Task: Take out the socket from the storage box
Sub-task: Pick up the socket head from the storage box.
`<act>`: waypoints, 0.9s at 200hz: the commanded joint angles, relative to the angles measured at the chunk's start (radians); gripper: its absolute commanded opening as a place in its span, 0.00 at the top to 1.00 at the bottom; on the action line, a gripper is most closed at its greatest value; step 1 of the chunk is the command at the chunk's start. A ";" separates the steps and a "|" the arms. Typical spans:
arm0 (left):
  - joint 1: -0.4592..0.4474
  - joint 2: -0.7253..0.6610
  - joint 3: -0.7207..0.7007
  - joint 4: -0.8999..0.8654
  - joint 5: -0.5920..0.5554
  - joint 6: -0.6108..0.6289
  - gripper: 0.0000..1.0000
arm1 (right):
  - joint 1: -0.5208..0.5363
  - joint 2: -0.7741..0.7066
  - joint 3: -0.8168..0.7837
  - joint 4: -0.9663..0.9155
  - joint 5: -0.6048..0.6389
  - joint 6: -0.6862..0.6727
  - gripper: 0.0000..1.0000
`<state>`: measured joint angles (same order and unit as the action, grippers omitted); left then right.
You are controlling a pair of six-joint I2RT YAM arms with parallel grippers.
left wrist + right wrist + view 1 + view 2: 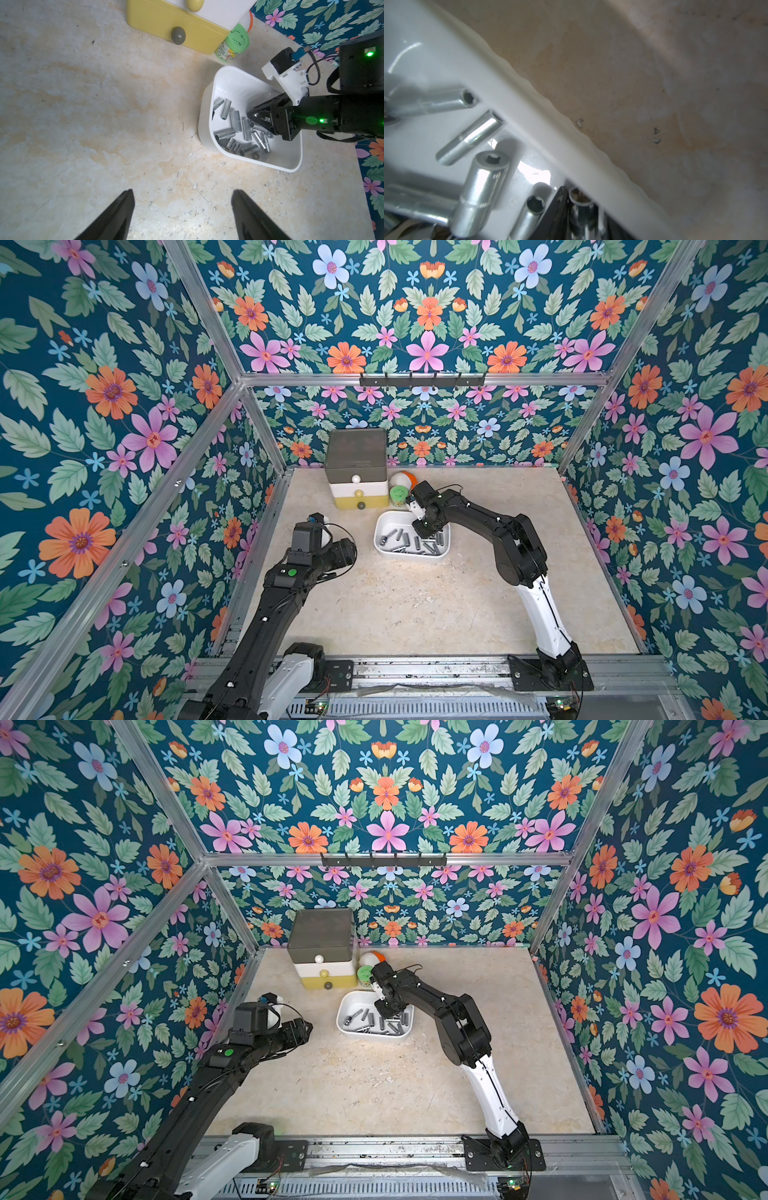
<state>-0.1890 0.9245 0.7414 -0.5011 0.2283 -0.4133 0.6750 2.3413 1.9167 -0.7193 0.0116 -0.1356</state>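
The storage box (411, 556) sits on the beige surface (415, 605). In both top views it holds a loose heap of metal sockets (405, 539), lying flat and crossing one another. Every socket in view is inside the box.

The right pincer (424, 534) reaches down into the box toward its right end, with its tips among the sockets. In the right wrist view, one black finger (557, 209) stands just beside a socket (581, 207) whose open end faces the camera, close to the box's wall (529, 116). The second finger is only partly in sight, so I cannot tell whether the pincer is clamped on that socket or only straddles it.

The left pincer (182, 193) hangs over bare surface, well apart from the box on its left side, with its two fingers spread wide.

Just behind the box stands the drawer tower (357, 472), grey over white over yellow. A green-lidded jar (400, 494) stands near the box's far edge, just beside the tower.
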 commanded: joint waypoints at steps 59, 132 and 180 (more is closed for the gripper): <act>-0.004 -0.018 0.000 0.007 -0.021 0.004 0.19 | 0.028 -0.015 0.035 -0.008 0.047 0.075 0.92; -0.006 -0.032 0.000 0.003 -0.026 0.003 0.20 | 0.027 -0.139 0.063 0.022 0.008 0.233 1.00; -0.005 -0.023 0.002 0.003 -0.014 0.004 0.21 | -0.033 -0.306 -0.090 0.063 0.044 0.279 1.00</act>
<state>-0.1955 0.8993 0.7410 -0.5011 0.2100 -0.4137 0.6777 2.1109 1.9091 -0.6918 0.0319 0.0929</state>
